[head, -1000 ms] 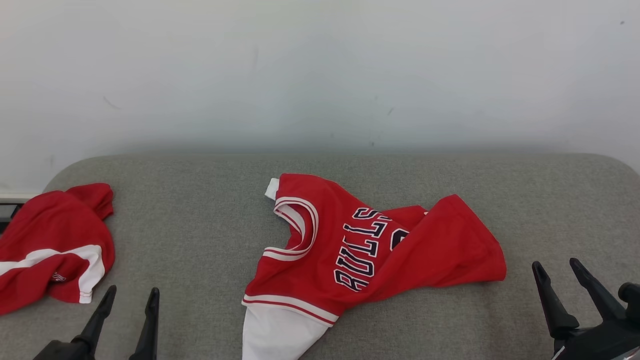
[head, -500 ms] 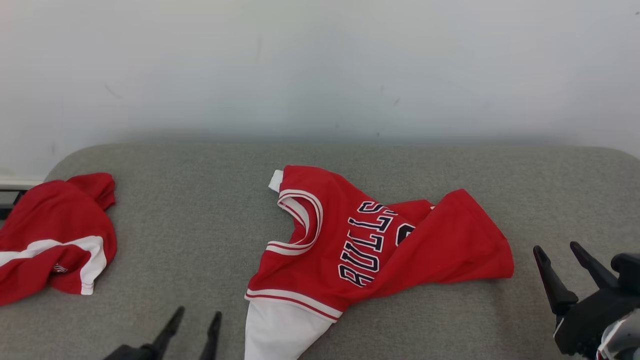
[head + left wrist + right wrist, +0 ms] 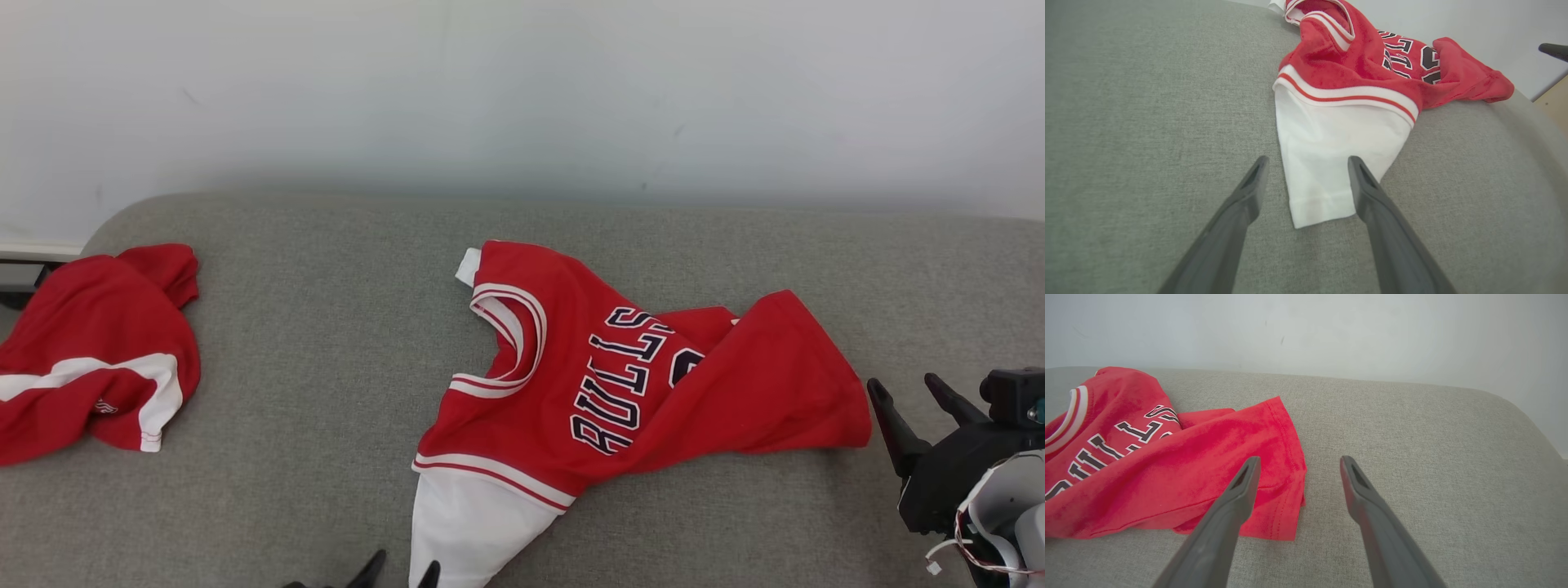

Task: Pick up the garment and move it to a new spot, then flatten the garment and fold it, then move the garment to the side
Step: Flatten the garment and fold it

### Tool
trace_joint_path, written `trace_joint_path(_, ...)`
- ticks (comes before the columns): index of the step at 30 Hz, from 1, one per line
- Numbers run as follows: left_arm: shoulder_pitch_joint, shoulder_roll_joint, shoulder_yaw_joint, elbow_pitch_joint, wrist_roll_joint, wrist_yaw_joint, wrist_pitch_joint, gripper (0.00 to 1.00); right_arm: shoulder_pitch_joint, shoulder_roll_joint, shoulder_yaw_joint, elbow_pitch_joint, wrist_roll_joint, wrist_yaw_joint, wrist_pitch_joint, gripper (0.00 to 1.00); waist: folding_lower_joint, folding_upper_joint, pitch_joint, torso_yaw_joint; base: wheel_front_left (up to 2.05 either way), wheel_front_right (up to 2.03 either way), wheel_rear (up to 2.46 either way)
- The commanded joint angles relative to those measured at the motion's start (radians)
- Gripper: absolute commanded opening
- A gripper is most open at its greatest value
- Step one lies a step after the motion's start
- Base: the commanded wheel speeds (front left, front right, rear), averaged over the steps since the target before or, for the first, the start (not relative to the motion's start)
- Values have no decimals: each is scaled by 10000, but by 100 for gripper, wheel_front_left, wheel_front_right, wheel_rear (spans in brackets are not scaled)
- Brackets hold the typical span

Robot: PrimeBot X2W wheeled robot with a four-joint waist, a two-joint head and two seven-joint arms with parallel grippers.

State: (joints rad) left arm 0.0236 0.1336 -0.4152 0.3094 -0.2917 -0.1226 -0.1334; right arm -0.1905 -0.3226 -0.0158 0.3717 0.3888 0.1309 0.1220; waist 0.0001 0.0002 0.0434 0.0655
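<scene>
Garment [image 3: 637,384] lies crumpled, no step done: your left gripper [image 3: 1307,160] gapes at its white sleeve [image 3: 1327,130], right gripper [image 3: 1299,459] spread beside the hem [image 3: 1290,477].

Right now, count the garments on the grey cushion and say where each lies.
2. The Bulls jersey lies crumpled at the middle of the grey cushion; a second red-and-white garment lies bunched at its left end. More may lie off-frame.

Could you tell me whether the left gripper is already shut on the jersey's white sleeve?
No, the left gripper is open, its fingers spread apart with the white sleeve lying loose between them.
</scene>
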Motion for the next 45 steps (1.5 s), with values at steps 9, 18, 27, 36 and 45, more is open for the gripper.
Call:
trace_joint_path(9,-394,-50,-677,808,24,-30,151,100,-806,-176,613,1495,254,-4,-464,100,-1,-2,238,119,0,0,0)
trace_joint_path(18,-701,-139,-794,1327,-39,30,50,100,-1800,-118,1364,2898,351,-4,-711,100,-1,-2,397,121,0,0,0)
trace_joint_path(27,-958,-206,-1044,1582,-197,-9,49,100,-2817,64,2047,4633,789,-4,-1021,100,-1,-2,551,350,0,0,0)
trace_joint_path(36,-1055,-246,-1291,1712,-503,-47,104,0,-3230,53,2693,5535,1295,-4,-1464,0,-1,-2,521,371,0,0,0)
trace_joint_path(45,-1188,-178,-1390,1487,-665,-52,-295,0,-3402,3,3350,5591,1855,-4,-2238,0,-1,-2,324,272,0,0,0)
